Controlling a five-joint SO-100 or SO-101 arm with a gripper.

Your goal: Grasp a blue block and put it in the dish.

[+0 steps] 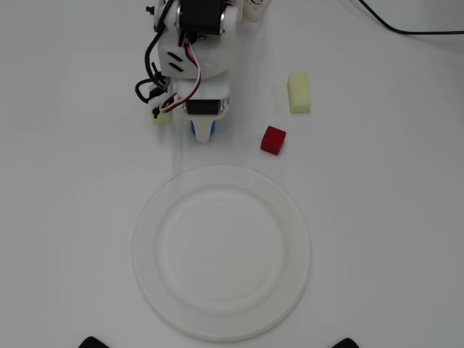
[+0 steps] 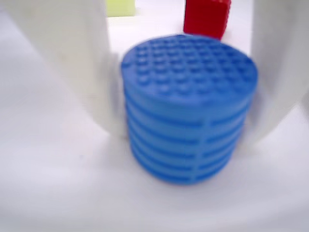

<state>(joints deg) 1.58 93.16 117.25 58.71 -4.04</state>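
The blue block (image 2: 188,116) is a ribbed short cylinder that fills the wrist view and stands on the white table. My gripper (image 2: 188,130) has its two white fingers (image 2: 72,63) pressed against the block's left and right sides. In the overhead view my gripper (image 1: 203,132) points down just above the dish's far rim, and only slivers of the blue block (image 1: 193,129) show under it. The dish (image 1: 221,319) is a large round white plate in the middle of the table, with nothing in it.
In the overhead view a red cube (image 1: 273,140) lies right of my gripper, also seen behind the blue block in the wrist view (image 2: 205,17). A pale yellow block (image 1: 299,92) lies further right. Another yellow block (image 1: 161,116) sits left of the arm in the overhead view. A black cable (image 1: 406,29) crosses the top right.
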